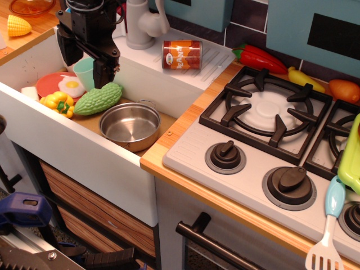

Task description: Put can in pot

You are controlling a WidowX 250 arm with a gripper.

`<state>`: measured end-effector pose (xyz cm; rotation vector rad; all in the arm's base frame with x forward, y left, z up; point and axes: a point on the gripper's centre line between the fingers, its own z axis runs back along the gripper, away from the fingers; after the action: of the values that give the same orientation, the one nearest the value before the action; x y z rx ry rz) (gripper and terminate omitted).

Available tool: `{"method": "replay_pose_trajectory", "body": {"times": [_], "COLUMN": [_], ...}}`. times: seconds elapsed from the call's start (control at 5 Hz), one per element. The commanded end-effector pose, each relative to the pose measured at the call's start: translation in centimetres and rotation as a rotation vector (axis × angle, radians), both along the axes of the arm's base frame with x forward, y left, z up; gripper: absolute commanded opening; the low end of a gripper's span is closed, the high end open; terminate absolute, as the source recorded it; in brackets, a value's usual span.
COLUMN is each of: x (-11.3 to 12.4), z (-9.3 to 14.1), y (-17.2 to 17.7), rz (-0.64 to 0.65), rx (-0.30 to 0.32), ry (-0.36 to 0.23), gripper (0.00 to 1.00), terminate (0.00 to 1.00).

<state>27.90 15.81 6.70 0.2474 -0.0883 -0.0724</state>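
Note:
The can [181,54], with an orange label and dark red ends, lies on its side on the white ledge behind the sink, right of the faucet. The shiny steel pot [130,125] stands empty in the sink's front right corner. My black gripper [85,63] hangs over the back left of the sink, well left of the can and above and behind the pot. Its fingers [104,72] are spread apart and hold nothing. A mint-green cup [84,71] shows between them, lower down.
In the sink lie a green bumpy gourd [98,98], a yellow pepper [59,103], and a fried egg [72,85] on a red plate [48,84]. A grey faucet [140,25] stands next to the can. The stove [264,112] is on the right, with a red chili [260,57] behind it.

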Motion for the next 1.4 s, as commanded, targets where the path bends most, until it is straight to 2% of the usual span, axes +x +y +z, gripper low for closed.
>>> {"method": "replay_pose_trajectory", "body": {"times": [0.0,0.2,0.6,0.8,1.0,1.2], "x": [0.0,1.7,5.8,7.6,9.1,10.7], "z": [0.0,0.4,3.4,4.2,4.7,4.4], "y": [0.0,-1.8,-3.4,-4.4,-4.4,-4.4], "rz": [0.0,-0.189,-0.63,-0.782,-0.921,-0.956], "rx": [0.0,0.133,0.153,0.159,0.185,0.151], "ry": [0.0,-0.125,-0.193,-0.23,-0.225,-0.216], "gripper": [1.0,1.0,1.0,1.0,1.0,1.0], "terminate": [0.0,0.0,0.0,0.0,0.0,0.0]}}
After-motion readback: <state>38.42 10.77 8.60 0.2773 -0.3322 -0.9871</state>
